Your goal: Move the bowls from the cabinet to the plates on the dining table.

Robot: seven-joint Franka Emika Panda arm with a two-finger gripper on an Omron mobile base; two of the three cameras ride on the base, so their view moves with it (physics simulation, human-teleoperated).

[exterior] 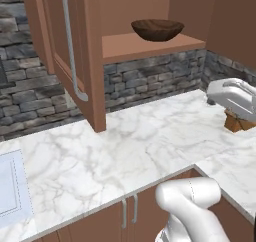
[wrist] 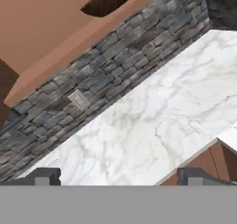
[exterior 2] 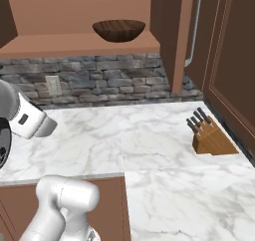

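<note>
On the bottom shelf of the open wall cabinet [exterior: 95, 61] sits the dark brown bowl [exterior: 157, 29], wide and shallow, with a wood-like grain and a rounded underside narrowing to a small foot. It stands upright near the shelf's front edge, alone there, above the stone backsplash [exterior 2: 99, 78]. One cabinet door [exterior: 65, 51] with a long curved silver handle [exterior: 70, 41] hangs swung out over the white grey-veined marble tabletop [exterior: 125, 146]. A wooden knife block [exterior 2: 211, 138] rests on the marble toward the right. The claw [wrist: 118, 174] hovers well below the bowl, over the tabletop, its fingertips [wrist: 44, 174] spread wide and holding nothing.
</note>
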